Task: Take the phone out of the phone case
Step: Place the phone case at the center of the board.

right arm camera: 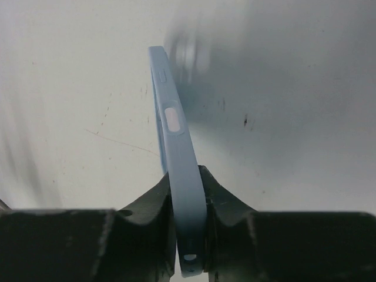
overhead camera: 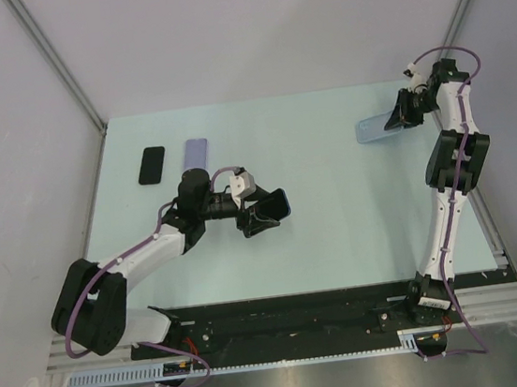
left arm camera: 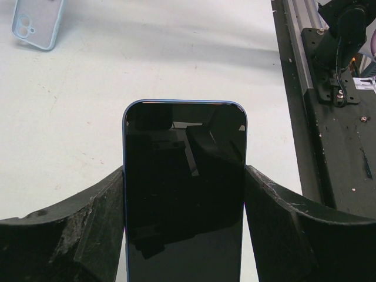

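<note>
— Which step is this?
— The separating looks done. The left gripper is clamped on the sides of the bare phone, which juts ahead of its jaws with a dark screen and blue rim. The right gripper pinches the empty pale-blue case, held edge-on.
— Next?
— Probably lower both to the table and release them gently.
</note>
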Motion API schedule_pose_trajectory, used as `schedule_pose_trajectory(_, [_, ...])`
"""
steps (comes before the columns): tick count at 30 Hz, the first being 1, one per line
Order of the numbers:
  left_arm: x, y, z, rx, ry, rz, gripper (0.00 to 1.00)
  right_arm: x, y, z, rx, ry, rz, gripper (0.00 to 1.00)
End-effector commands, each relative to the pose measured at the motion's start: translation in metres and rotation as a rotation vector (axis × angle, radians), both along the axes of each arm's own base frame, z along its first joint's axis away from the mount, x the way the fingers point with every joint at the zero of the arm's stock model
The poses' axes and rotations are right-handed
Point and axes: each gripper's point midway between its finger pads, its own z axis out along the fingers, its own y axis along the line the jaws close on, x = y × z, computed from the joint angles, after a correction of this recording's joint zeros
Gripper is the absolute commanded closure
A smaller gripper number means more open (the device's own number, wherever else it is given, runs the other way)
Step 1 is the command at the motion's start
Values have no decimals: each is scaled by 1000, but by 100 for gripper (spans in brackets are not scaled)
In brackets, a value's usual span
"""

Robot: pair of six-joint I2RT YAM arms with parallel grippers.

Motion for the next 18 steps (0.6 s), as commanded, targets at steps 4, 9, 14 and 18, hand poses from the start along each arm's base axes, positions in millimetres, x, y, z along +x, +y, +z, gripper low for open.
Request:
schedule_pose_trajectory(4, [1,-2,14,-40,-52,-29,64,12,-10,-2,-84,-29,-18,66])
schedule_pose_trajectory(9, [1,-3,14,-40,-46,-30,64,21,-17,0,-119,-56,-45,58])
schedule_pose_trajectory(14, [0,-3,13,-40,-43,-33,64,30,-22,2,-151,-83,-74,53])
schedule_pose_trajectory(18, [0,-2,12,-39,-38,-32,64,37,-25,4,-185,-110,-80,49])
